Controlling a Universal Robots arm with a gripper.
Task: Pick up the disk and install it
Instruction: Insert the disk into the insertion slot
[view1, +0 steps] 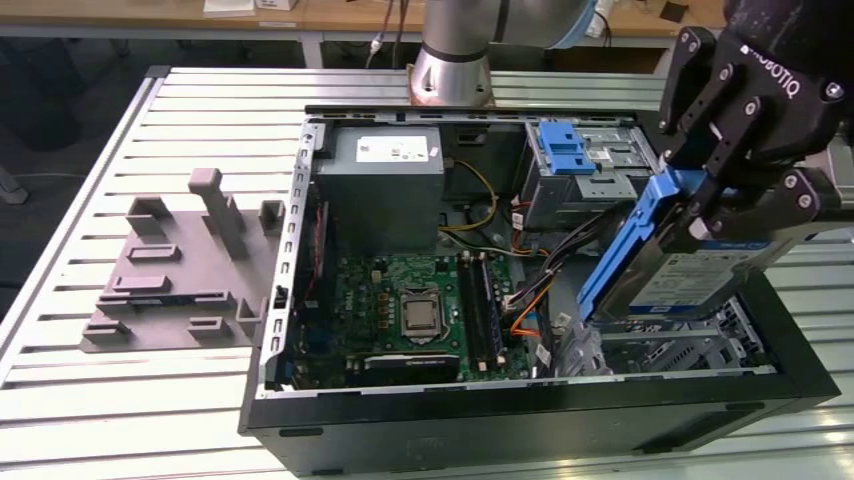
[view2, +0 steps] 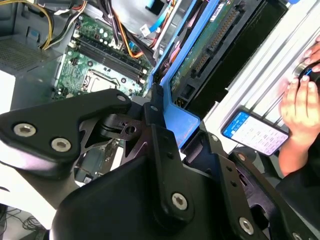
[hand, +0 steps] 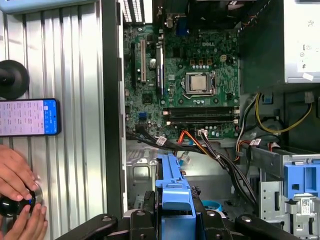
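Observation:
My gripper is shut on the disk, a silver drive with a blue-and-white label in a blue bracket. It hangs tilted, one end down, above the open computer case on the exterior view's right, just over the metal drive cage. In the second wrist view the black fingers clamp the blue bracket, and the disk's green circuit board faces the camera. In the first wrist view the bracket stands between the jaws, above the case floor.
The case holds a motherboard, a grey power supply, loose cables and a blue latch piece. A grey fixture plate lies on the slatted table at the exterior view's left. A person's hand and a phone are beside the case.

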